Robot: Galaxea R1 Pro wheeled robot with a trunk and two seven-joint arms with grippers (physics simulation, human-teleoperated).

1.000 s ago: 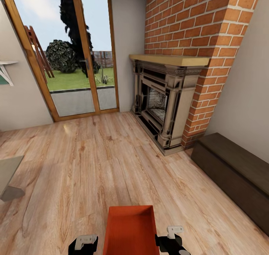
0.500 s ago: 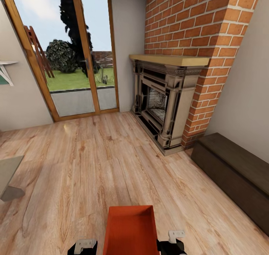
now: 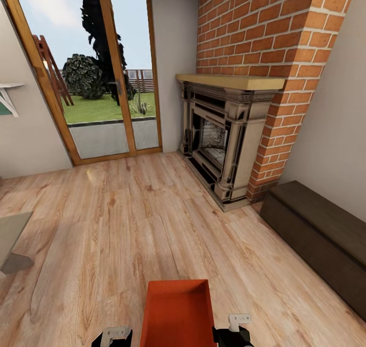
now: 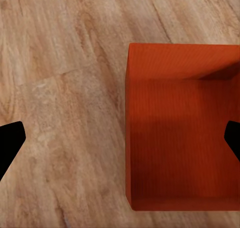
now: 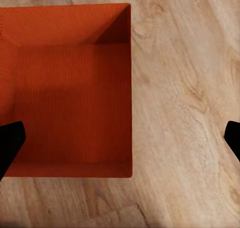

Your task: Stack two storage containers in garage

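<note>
An orange-red storage container (image 3: pixel 178 314) sits open side up on the wood-plank floor (image 3: pixel 127 225) of the living room, just ahead of the robot, its long axis pointing away toward the glass door (image 3: pixel 96 77). The left gripper (image 4: pixel 120 138) and right gripper (image 5: pixel 120 138) each straddle a side wall, fingers (image 4: pixel 10 140) spread wide, grasping nothing.

Orange-red storage container (image 3: pixel 178 314), upright, empty, prob. on wood-plank floor (image 3: pixel 127 225)
</note>
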